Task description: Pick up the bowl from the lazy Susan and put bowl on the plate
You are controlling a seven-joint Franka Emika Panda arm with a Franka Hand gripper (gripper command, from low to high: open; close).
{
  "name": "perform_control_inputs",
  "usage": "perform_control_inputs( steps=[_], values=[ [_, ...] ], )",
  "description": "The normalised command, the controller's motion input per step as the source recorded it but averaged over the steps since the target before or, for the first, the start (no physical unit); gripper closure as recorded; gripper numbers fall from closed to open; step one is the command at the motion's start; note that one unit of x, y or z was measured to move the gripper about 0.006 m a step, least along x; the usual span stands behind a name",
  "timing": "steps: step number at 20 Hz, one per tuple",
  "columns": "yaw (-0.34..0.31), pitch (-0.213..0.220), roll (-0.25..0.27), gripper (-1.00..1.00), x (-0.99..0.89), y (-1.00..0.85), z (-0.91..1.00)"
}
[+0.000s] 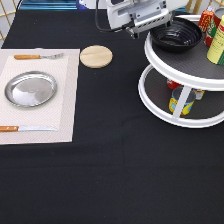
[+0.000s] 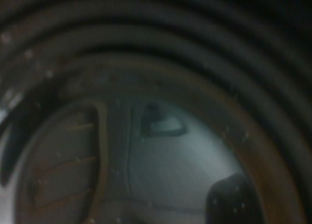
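Reaching for the bowl [image 1: 176,36] is the step in hand: the gripper [image 1: 142,27] hangs at the exterior view's top, right against the bowl's rim on the side toward the exterior view's left. The bowl sits on the upper tier of the lazy Susan [image 1: 150,56], not lifted, and the plate [image 1: 30,89] lies bare on a pale mat [image 1: 67,100] well apart at the exterior view's left, so nothing has been carried over yet. Whether the gripper is released or clenched I cannot tell, as the hand's own body covers its tip. Judging by the thin, glossy rim, a hold calls for a firm pinch square on that edge, clear of the cans [image 1: 207,20] beside the bowl. The wrist view is filled by dark curved ridges, most likely the bowl's inside [image 2: 138,60], seen from very close. The arm is cut off by the frame's top edge, and the far side of the lazy Susan runs out of the picture at the exterior view's right
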Motion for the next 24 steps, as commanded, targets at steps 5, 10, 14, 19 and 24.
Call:
perform_control_inputs(
  steps=[5, 10, 14, 19, 24],
  values=[
    [0.0, -0.004, -0.15, 1.0, -0.01, 0.12, 0.23],
    [0.0, -0.028, -0.161, 1.0, 0.0, 0.24, 0.12],
    [0.0, -0.037, -0.134, 1.0, 0.0, 0.27, 0.04],
    [0.0, -0.016, -0.038, 1.0, 0.0, 0.08, 0.38],
    [-0.011, 0.007, 0.015, 1.0, 0.02, -0.09, 0.83]
  ],
)
